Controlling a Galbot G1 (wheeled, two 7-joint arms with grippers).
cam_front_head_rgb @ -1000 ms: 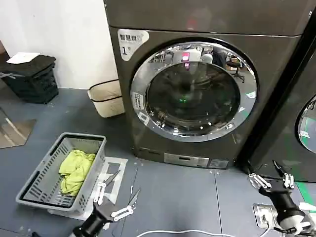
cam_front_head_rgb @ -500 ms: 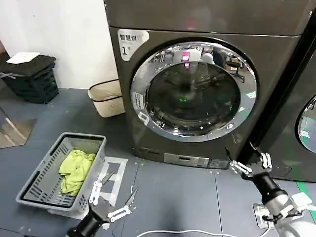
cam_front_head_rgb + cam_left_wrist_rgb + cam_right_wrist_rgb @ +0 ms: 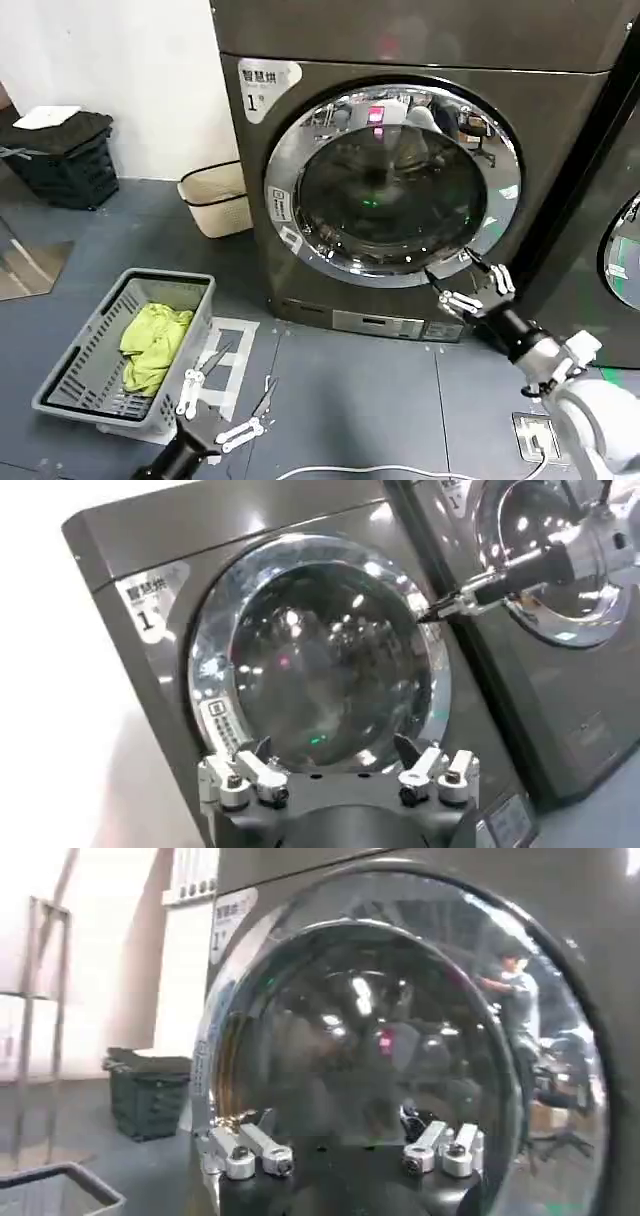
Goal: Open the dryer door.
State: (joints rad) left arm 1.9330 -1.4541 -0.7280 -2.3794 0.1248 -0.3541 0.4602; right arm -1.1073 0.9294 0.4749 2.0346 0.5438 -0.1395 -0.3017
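The dryer door, round with a wide chrome rim and dark glass, fronts the grey-brown machine marked "1". It looks shut flat against the machine. My right gripper is open at the door's lower right rim, fingertips pointing at the chrome; whether they touch it I cannot tell. From the right wrist view the door is very close behind the open right gripper. My left gripper hangs open low over the floor, well short of the door. The left gripper holds nothing, and the right gripper shows at the rim.
A grey basket with a yellow-green cloth sits on the floor at the left. A beige bin and a black crate stand by the wall. A black neighbouring machine adjoins on the right. A white cable lies on the floor.
My right gripper has risen from near the floor at the lower right and moved leftward up to the door's lower right rim. The left gripper has barely shifted.
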